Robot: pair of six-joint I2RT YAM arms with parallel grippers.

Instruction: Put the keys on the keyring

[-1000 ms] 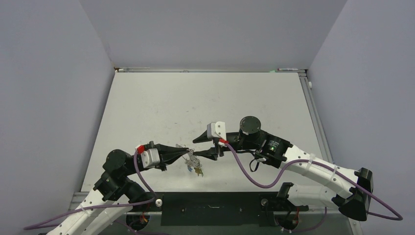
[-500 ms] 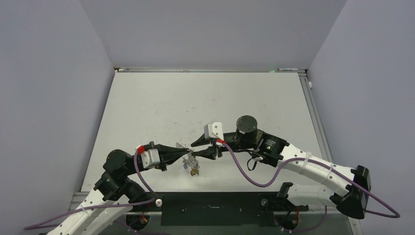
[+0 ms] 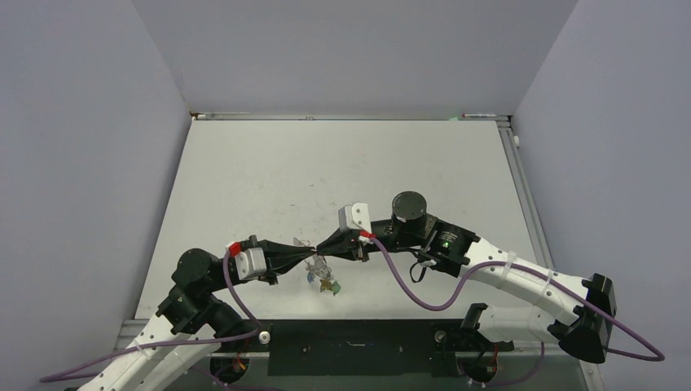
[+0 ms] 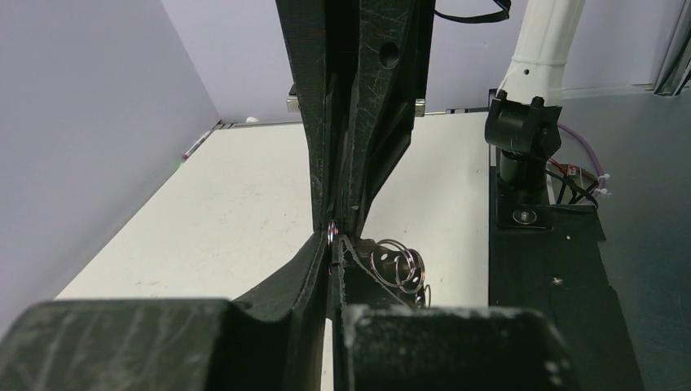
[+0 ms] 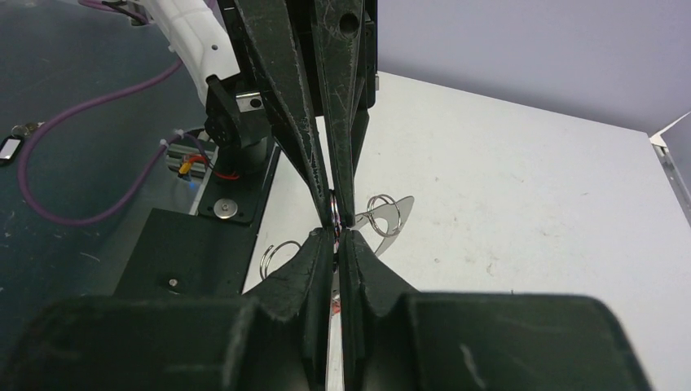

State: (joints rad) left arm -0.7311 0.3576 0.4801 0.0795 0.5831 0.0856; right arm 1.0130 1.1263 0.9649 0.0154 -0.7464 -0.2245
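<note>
Two tools meet tip to tip over the near middle of the counter (image 3: 342, 163), keys (image 3: 324, 279) dangling just beneath them. The left tool (image 4: 332, 244) and the right tool (image 5: 336, 238) are each clamped on the thin keyring (image 5: 335, 213) between.

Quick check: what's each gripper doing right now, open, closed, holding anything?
Left gripper: closed on a thin metal ring, keys hanging below.
Right gripper: closed, tip to tip with the left, apparently pinching the same ring.

White arms (image 3: 521, 277), black joints (image 3: 194, 273), purple cables (image 3: 424, 303), scuffed black fingers (image 4: 371, 106); possibly red tape (image 3: 234, 246) at wrists.
</note>
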